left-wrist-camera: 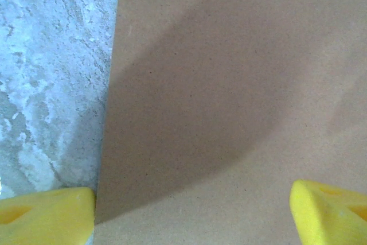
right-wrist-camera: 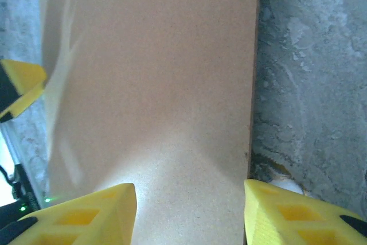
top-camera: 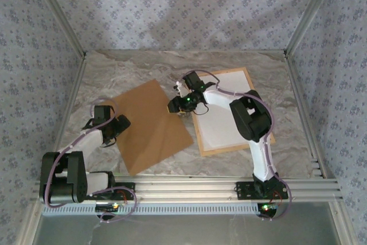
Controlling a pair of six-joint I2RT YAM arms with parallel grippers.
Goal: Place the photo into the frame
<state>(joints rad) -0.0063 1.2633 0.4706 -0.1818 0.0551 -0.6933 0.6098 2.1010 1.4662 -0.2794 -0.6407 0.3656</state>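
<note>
Left gripper's (left-wrist-camera: 192, 213) fingers (left-wrist-camera: 46, 216) stand wide over the brown board's (left-wrist-camera: 229, 84) edge. Right gripper (right-wrist-camera: 189, 207), half-spread, straddles the opposite edge beside the frame (top-camera: 229, 148).

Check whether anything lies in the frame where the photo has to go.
Yes. A white sheet fills the frame's opening, and the right arm reaches across its left part. The right gripper hangs with jaws apart over the brown board's edge, just left of the frame.
</note>
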